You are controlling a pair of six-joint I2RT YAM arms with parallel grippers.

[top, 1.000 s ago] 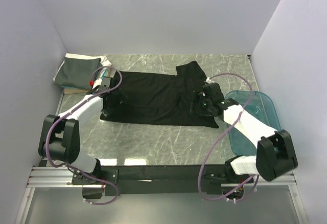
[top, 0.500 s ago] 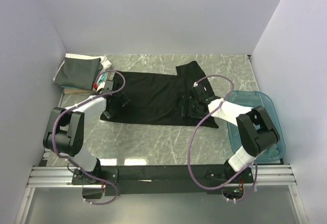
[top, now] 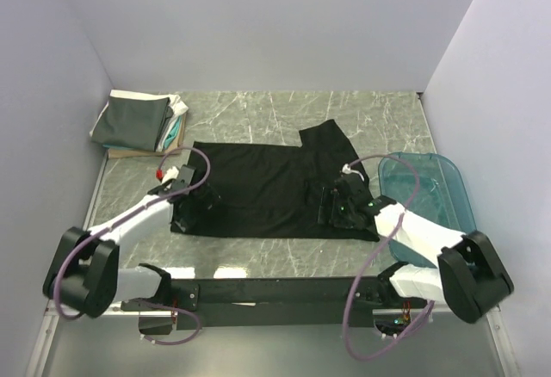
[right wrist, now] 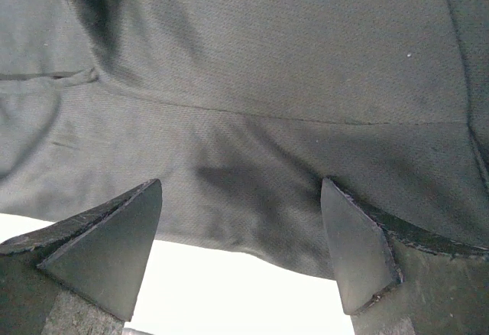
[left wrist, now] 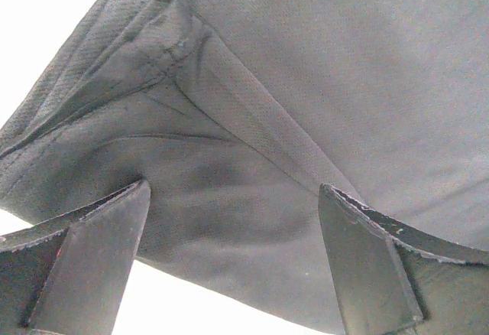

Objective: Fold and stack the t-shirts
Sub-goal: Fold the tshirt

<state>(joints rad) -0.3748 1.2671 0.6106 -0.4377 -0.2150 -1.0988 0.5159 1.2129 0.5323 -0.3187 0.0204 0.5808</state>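
A black t-shirt [top: 267,183] lies spread flat in the middle of the counter [top: 258,108], its length running left to right and one sleeve pointing toward the far edge. The left gripper [top: 193,208] sits over the shirt's near-left corner with its jaws spread wide. In the left wrist view its two fingers [left wrist: 99,258] straddle a seamed fold of the black cloth by the hem, and nothing is pinched between them. Whether the tips touch the fabric cannot be told.

The right gripper [top: 332,206] is over the shirt's near edge toward its right end, and it too is wide open. In the right wrist view its fingers [right wrist: 359,251] stand on either side of the hem, with bare counter showing just below the cloth. It holds nothing.

A stack of folded t-shirts [top: 131,120] rests in the far-left corner of the counter, dark grey on top, with white, teal and tan edges showing beneath. A teal tub [top: 435,189] sits at the counter's right edge, beside the right arm.
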